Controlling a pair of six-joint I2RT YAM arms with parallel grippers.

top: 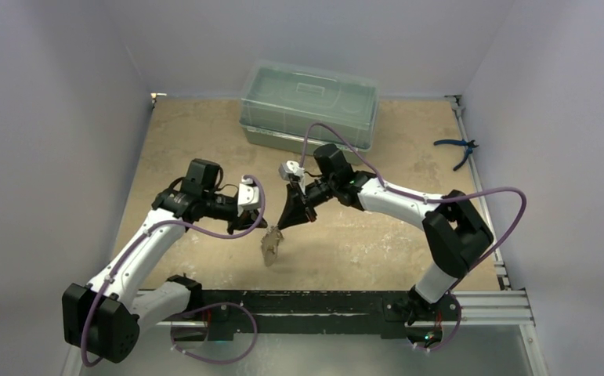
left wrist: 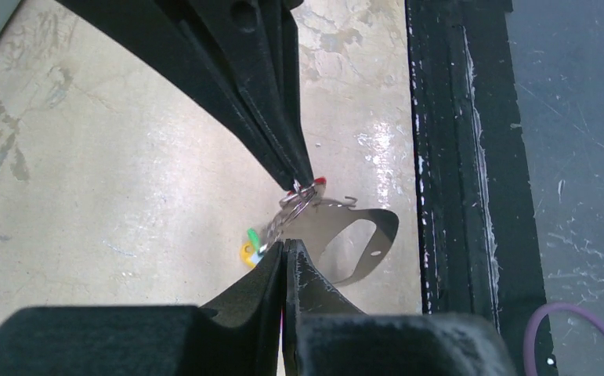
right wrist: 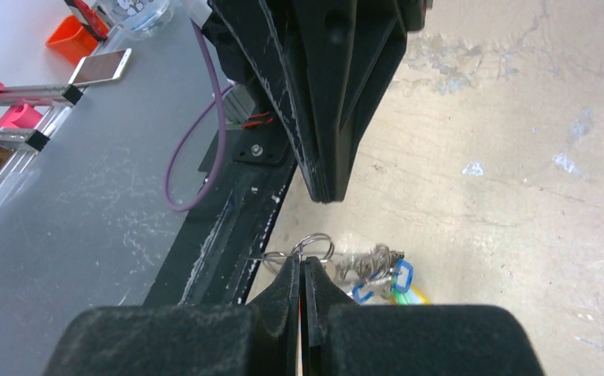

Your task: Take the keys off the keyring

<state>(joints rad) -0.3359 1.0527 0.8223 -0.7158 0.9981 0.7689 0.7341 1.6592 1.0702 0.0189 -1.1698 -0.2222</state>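
**A:** Working out from the near rail (top: 322,301), what are the claws doing?

**B:** They meet tip to tip above the worktop (top: 377,251). The right claw (right wrist: 302,270) is pressed together, pinching the thin ring of the keyring (right wrist: 314,247). A thin metal tag (left wrist: 361,235) hangs below it. The left claw (left wrist: 284,252) is closed too, just beside the ring, but I can't tell whether it grips anything.

**A:** And the keys (right wrist: 385,280)?

**B:** They're bunched on the ring. There are blue, green and yellow heads, and a red one by the right claw's tip.

**A:** How would you do this step well?

**B:** I'd keep the right claw steady on the ring. The left should take one key head alone and work it round the coil to the split. A straight pull would probably just drag the whole bunch.

**A:** Anything beyond them?

**B:** A lidded box (top: 308,106) and the pliers (top: 457,149), both well apart from the claws.
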